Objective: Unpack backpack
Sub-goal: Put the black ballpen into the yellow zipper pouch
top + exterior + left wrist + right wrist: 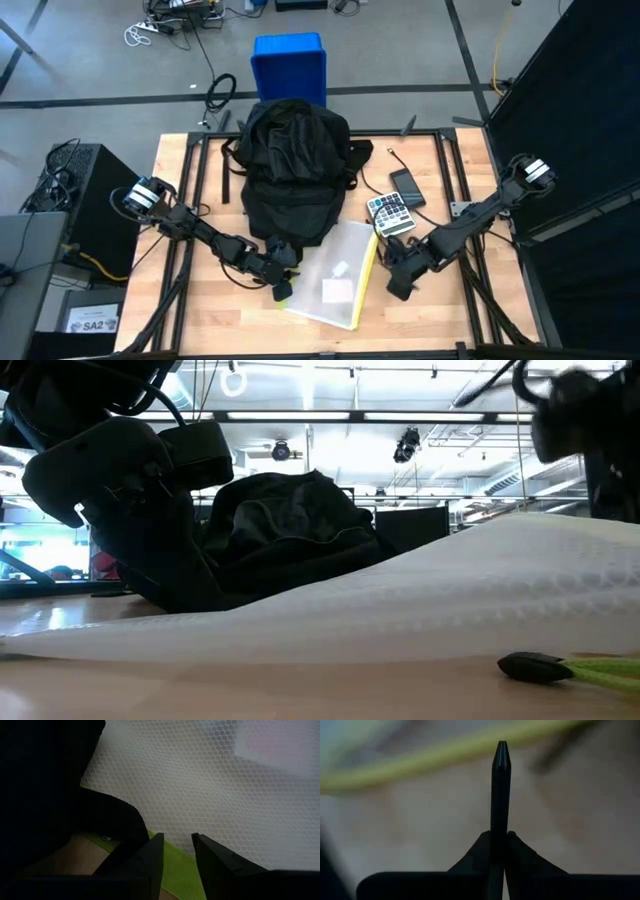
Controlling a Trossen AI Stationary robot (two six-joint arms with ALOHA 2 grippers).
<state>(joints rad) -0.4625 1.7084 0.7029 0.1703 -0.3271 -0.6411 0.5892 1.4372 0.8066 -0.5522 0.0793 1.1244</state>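
Observation:
The black backpack [295, 170] lies on its back at the table's far middle. In front of it a white mesh pouch [335, 275] with a yellow-green edge lies flat on the wood. My left gripper [281, 287] is at the pouch's near left corner, part open at its green edge [177, 870]. My right gripper [398, 283] hangs just right of the pouch, shut on a slim dark pen [500, 790]. My left gripper has the pouch's green edge strip [176, 862] between its two fingers at the near left corner, coming slanting down from the table's left. The rest of the pouch lies on the table. My right gripper pinches the pen's shaft [499, 827] between its two fingers. The pen runs along the fingers, tip pointing away from them, lifted clear above the wood.
A calculator [390, 213] and a black phone [407, 186] lie right of the backpack. A blue bin [290, 65] stands beyond the table's far edge. Bare wood shows at the near right and far left.

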